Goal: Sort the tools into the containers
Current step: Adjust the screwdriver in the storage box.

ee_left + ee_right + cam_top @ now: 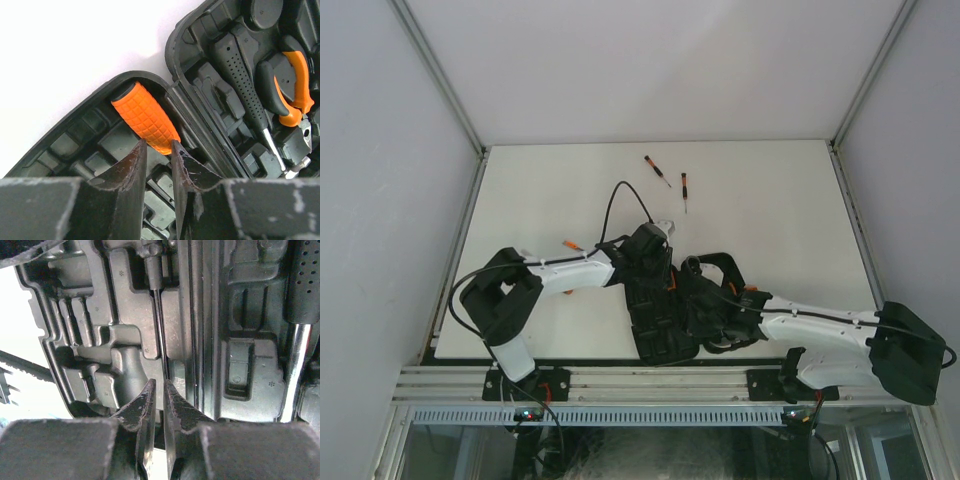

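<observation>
Left claw (158,145) pinches the orange-handled screwdriver (145,117) low in the tool case (60,145), right claw (159,384) nips a thin shaft (158,330) mid-frame; next, I'd say, seat both squarely, then release.

A flat white rectangular table (750,190) fills the middle of the overhead view, with a thin dark edge along its near side. Plain pale grey panel walls enclose it: one at the left (380,150), one at the back (650,60), one at the right (920,150). Slim grey metal struts run up the two far corners, left (438,75) and right (872,72). Just beyond the table's near edge lies a silver aluminium rail (650,380), and beside it a long grey slotted strip (650,414).
</observation>
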Controlling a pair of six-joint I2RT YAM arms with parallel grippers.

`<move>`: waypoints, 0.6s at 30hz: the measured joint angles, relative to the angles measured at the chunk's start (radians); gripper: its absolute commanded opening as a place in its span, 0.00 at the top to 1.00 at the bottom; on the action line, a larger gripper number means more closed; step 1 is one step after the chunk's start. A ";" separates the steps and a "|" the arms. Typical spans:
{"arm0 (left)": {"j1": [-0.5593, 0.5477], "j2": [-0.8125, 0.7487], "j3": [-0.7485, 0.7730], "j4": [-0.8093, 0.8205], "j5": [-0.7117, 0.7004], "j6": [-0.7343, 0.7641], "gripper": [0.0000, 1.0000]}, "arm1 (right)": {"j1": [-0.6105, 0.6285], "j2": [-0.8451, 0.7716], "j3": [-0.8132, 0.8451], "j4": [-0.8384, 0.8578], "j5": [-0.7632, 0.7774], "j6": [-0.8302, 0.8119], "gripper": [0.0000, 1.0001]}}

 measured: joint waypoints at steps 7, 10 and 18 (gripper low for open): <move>0.000 0.000 0.000 0.001 0.001 -0.004 0.73 | -0.011 0.045 0.000 0.013 -0.002 -0.007 1.00; 0.000 0.000 0.000 0.002 0.002 -0.004 0.74 | -0.010 0.056 0.002 0.012 -0.003 -0.008 1.00; 0.000 0.000 0.000 0.003 0.000 -0.004 0.77 | 0.006 0.120 0.056 -0.019 0.009 -0.010 1.00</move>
